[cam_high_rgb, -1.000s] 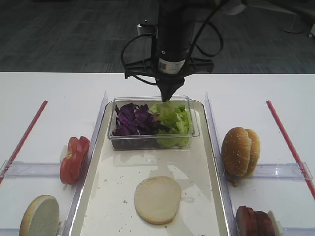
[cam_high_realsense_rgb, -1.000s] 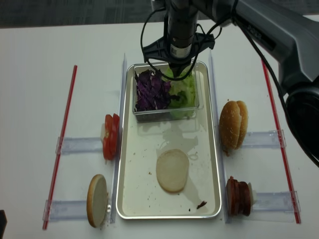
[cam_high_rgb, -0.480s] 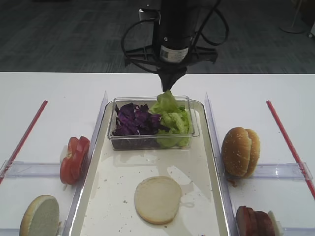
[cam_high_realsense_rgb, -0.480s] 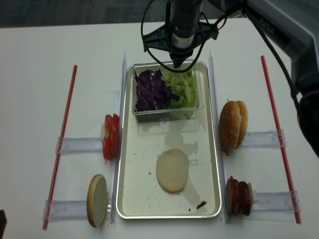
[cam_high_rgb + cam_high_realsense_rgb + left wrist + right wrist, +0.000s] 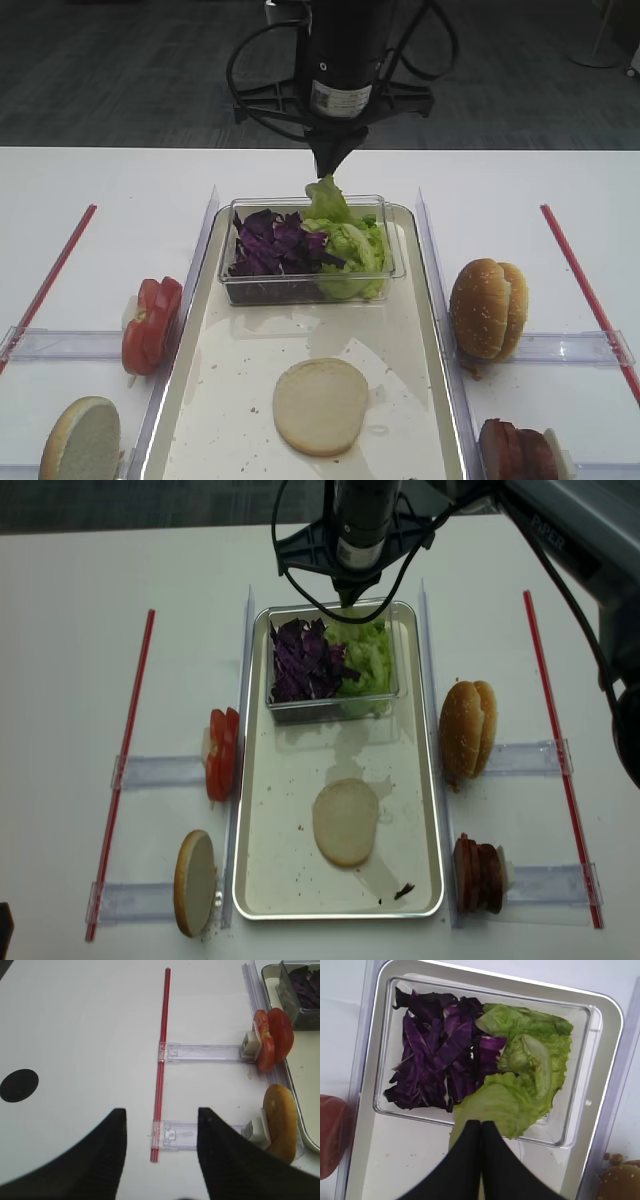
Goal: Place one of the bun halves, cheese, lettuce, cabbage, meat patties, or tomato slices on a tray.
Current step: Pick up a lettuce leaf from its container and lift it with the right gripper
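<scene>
My right gripper [image 5: 325, 172] is shut on a light-green lettuce leaf [image 5: 325, 200] that hangs from its tips above the clear tub [image 5: 395, 268]. From the right wrist, the shut fingertips [image 5: 480, 1122] pinch the leaf [image 5: 507, 1105] over the tub's near wall. Purple cabbage [image 5: 432, 1055] and more green leaves fill the tub, which stands at the far end of the tray [image 5: 245, 385]. One bun half [image 5: 321, 405] lies cut face up on the tray floor. My left gripper [image 5: 161, 1115] hovers open over the bare table left of the tray. No cheese is in view.
Tomato slices [image 5: 150, 325] and a bun half [image 5: 82, 440] stand on edge in clear holders left of the tray. Bun halves [image 5: 488, 308] and meat patties [image 5: 515, 450] stand on the right. Red strips [image 5: 125, 760] run along both table sides.
The right gripper has risen from the tub, still shut, drawing one lettuce leaf up and slightly left out of the heap. Everything else stays put.
</scene>
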You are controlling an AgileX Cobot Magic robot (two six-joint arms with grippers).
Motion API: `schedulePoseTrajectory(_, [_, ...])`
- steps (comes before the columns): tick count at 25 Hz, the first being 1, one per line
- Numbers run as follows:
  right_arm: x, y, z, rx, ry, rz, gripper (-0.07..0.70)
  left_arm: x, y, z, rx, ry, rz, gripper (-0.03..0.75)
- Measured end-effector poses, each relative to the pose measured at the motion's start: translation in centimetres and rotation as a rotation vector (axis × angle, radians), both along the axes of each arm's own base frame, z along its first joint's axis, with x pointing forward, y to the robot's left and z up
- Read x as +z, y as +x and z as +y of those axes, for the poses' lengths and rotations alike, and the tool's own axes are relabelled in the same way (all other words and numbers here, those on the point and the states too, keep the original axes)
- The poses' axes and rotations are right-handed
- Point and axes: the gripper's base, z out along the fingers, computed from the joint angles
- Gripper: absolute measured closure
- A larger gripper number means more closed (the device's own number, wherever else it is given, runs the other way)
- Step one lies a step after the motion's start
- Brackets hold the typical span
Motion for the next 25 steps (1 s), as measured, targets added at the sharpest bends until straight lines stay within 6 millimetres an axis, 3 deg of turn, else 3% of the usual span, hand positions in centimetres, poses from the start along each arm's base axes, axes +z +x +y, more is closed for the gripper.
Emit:
schedulePoseTrajectory(17, [0.9, -2.9, 3.1, 0.002, 0.032, 0.002, 0.595, 0.0, 0.0, 0.0, 0.0, 0.0, -0.002, 0.413])
schedulePoseTrajectory(25, [1.6, -5.3, 1.2, -0.028, 0.001, 0.016, 0.595, 0.0, 0.0, 0.0, 0.0, 0.0, -0.002, 0.413])
